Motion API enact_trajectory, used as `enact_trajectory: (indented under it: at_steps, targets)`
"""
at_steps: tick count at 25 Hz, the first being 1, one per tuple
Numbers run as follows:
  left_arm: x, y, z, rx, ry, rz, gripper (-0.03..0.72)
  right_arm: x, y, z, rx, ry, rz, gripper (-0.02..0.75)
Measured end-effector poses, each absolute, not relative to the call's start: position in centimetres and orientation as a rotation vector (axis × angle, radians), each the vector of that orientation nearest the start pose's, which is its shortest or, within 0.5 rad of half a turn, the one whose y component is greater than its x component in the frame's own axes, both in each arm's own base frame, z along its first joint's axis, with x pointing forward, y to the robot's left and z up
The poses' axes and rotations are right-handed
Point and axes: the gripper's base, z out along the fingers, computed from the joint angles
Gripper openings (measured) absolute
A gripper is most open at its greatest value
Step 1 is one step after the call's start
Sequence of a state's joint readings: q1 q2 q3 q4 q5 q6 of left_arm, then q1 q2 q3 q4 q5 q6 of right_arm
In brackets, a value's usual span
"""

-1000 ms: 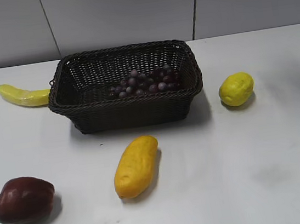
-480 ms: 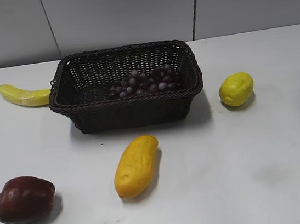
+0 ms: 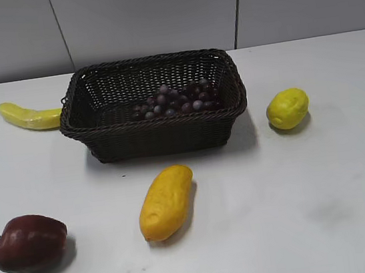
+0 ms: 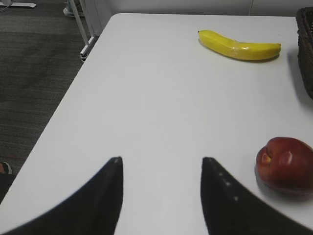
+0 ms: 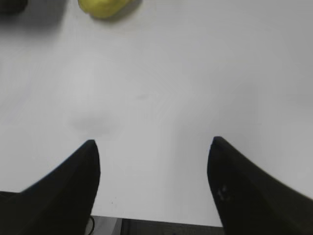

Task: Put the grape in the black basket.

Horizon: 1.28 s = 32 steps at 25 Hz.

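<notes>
Both pincers stood open and empty over bare table, the left pincer (image 4: 161,196) near the apple (image 4: 286,162), the right pincer (image 5: 152,183) short of the lemon (image 5: 103,7), while the grape (image 3: 176,99) lay lengthwise inside the black basket (image 3: 157,134), right of centre, nearer the right arm.

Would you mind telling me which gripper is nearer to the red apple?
Left. The left gripper hovers over bare table with the red apple just to its right. The right gripper sees only a lemon, no apple.
</notes>
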State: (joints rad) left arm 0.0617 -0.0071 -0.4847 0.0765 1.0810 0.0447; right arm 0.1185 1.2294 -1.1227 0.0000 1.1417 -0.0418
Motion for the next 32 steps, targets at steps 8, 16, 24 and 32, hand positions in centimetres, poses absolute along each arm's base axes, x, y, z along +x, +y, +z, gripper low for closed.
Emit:
enact_trajectory:
  at_steps: [8, 16, 24, 32]
  targets:
    - [-0.6, 0.6, 27.2, -0.022, 2.074, 0.157, 0.458, 16.0, 1.9, 28.7, -0.217, 2.749, 0.021, 0.523]
    - [-0.6, 0.6, 27.2, -0.022, 2.074, 0.157, 0.444, 10.8, 1.3, 27.1, -0.209, 2.670, 0.034, 0.523]
    - [-0.6, 0.6, 27.2, -0.022, 2.074, 0.157, 0.427, 6.4, 0.8, 26.6, -0.194, 2.489, 0.046, 0.523]
    - [-0.6, 0.6, 27.2, -0.022, 2.074, 0.157, 0.426, 3.7, 0.5, 27.7, -0.179, 2.287, 0.056, 0.523]
